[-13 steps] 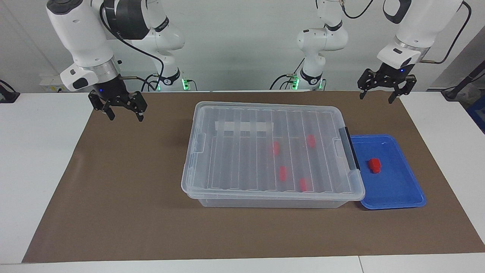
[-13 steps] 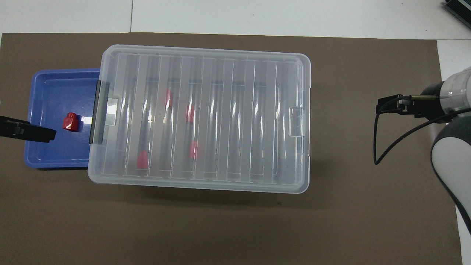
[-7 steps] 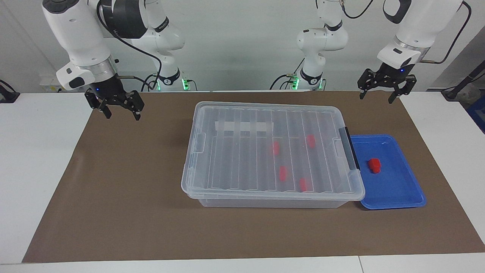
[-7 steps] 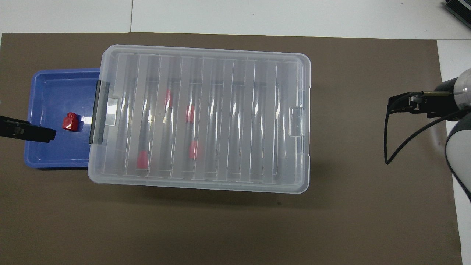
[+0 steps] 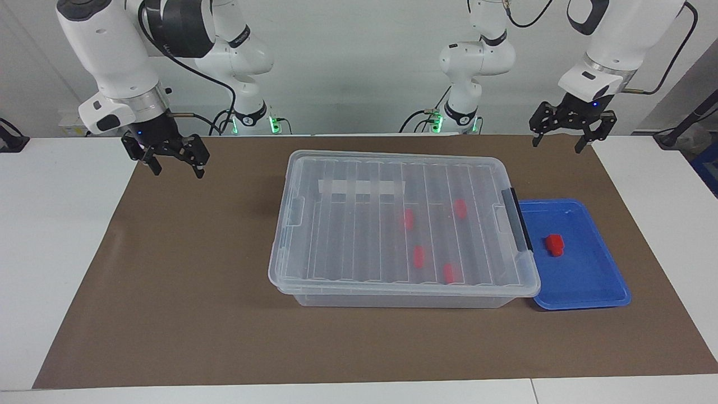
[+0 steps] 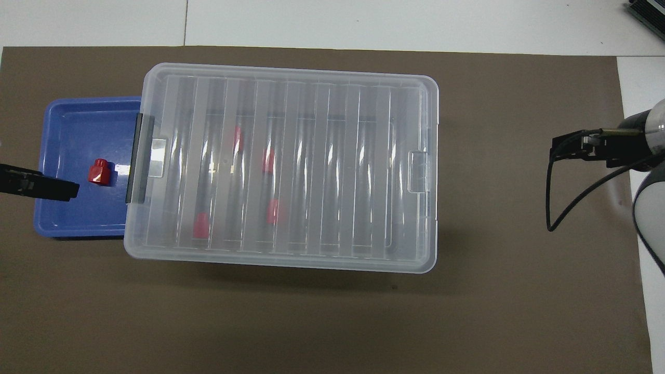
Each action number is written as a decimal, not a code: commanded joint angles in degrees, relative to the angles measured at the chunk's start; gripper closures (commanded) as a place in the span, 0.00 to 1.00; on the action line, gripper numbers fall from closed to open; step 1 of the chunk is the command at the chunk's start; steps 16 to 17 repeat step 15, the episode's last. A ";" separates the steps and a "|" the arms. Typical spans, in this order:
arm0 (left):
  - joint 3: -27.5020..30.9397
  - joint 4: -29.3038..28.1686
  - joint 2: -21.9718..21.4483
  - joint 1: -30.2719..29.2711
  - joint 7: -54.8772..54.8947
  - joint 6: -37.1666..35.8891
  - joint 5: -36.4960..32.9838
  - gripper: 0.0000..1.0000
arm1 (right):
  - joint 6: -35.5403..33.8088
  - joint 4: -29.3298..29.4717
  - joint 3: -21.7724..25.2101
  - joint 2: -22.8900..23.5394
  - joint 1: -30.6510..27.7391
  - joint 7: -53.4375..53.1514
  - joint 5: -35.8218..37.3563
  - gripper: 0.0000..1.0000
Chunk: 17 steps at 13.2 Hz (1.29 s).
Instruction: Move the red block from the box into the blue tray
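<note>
Brown mat (image 5: 168, 280), left gripper (image 5: 565, 138) and right gripper (image 5: 173, 164) jaws wide, empty

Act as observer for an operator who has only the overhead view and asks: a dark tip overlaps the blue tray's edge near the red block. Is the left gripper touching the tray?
Observer: No. In the facing view the left gripper hangs high in the air, clear of the blue tray and the red block.
Operator: Is it holding anything?
Observer: Nothing. Its fingers are open and empty.
Operator: I see only the right arm's wrist. Where is its gripper?
Observer: The right gripper hangs over the brown mat toward the right arm's end of the table, open and empty, well away from the box.
</note>
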<state>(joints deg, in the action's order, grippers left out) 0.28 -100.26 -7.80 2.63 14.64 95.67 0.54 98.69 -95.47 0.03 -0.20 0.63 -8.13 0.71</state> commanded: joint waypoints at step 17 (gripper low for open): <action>0.25 -0.29 -0.99 0.01 -0.49 -1.10 0.61 0.00 | -3.68 2.13 -0.56 0.90 -0.37 -0.31 0.26 0.00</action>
